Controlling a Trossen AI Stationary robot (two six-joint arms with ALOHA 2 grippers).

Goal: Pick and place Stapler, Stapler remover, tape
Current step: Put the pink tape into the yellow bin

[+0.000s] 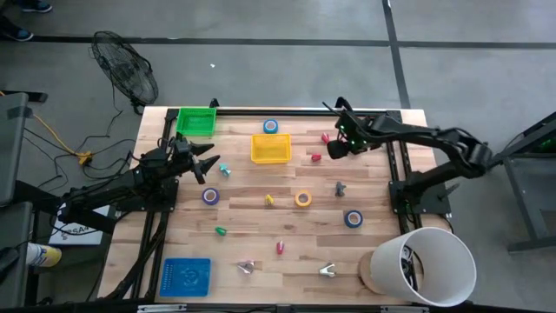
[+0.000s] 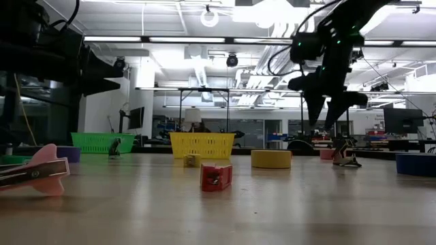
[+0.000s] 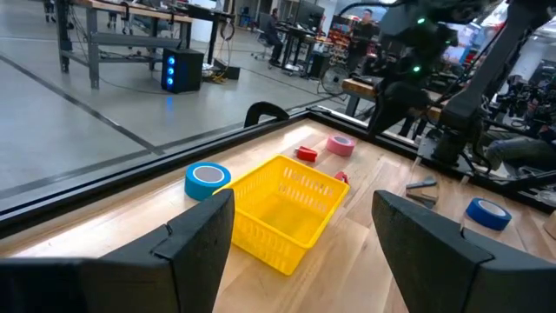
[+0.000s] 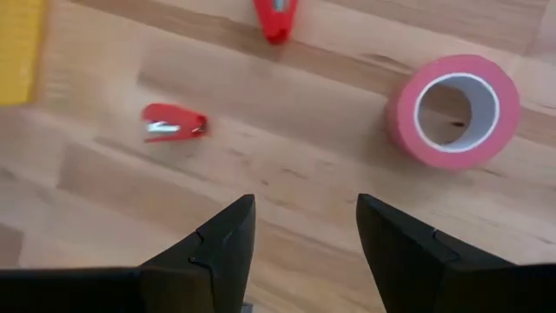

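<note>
High view: at the far left edge of the table [image 1: 382, 187] a green basket [image 1: 196, 120] is seen, and a blue basket [image 1: 186, 276] at the near left corner. The left hand [image 1: 211, 163] is held above the table just in front of the green basket, its fingers [image 3: 201, 236] spread wide and holding nothing; a small teal piece [image 1: 225, 170] lies just beside its tips, and a purple-blue tape roll [image 1: 210, 196] lies a little nearer the front. A green piece [image 1: 221, 231] is seen farther forward.

Toward the middle, a blue tape roll [image 1: 271, 127] lies at the far edge, just behind the yellow basket [image 1: 270, 149]. In front of the basket a small yellow piece [image 1: 269, 201] and a yellow-orange tape roll [image 1: 302, 199] lie near each other. Two metal staple removers [image 1: 246, 268] [image 1: 327, 271] lie near the front edge, with a red stapler [image 1: 280, 248] between and behind them.

To the right, the right hand [image 1: 331, 149] is held above the table with its fingers [image 4: 217, 243] partly open and empty. A red stapler [image 4: 174, 123] lies just beside it, a second red one [image 4: 275, 17] and the pink tape roll [image 4: 453, 109] just beyond. A grey remover [image 1: 340, 188] and a blue tape roll [image 1: 353, 218] lie nearer the front. A white bucket [image 1: 426, 266] stands at the near right corner.
</note>
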